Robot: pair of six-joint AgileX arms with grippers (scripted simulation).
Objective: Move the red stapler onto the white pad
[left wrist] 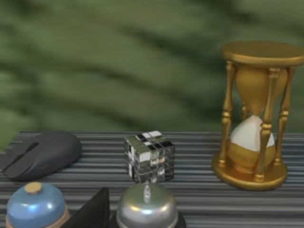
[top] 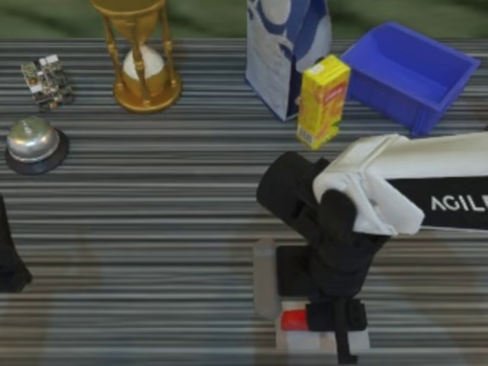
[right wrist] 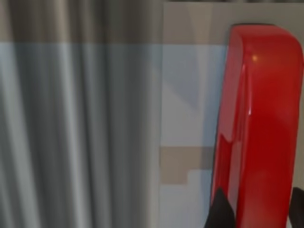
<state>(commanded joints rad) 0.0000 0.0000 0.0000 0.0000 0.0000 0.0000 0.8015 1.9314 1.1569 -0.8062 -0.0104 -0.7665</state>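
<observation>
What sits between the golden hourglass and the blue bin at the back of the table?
In the top view, between the hourglass and the blue bin stand a blue-and-white bag and a yellow juice carton, the carton nearer the bin.

grey striped table (top: 152, 221), blurred, perhaps green wall (left wrist: 118, 61) behind

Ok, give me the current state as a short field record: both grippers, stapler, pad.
right gripper: low over the white pad at the table's near edge, fingers either side of the red stapler
red stapler: over the pad; contact with it unclear
left gripper: tip in view; arm parked at the table's left edge
nearby: yellow carton, upright, well clear
</observation>
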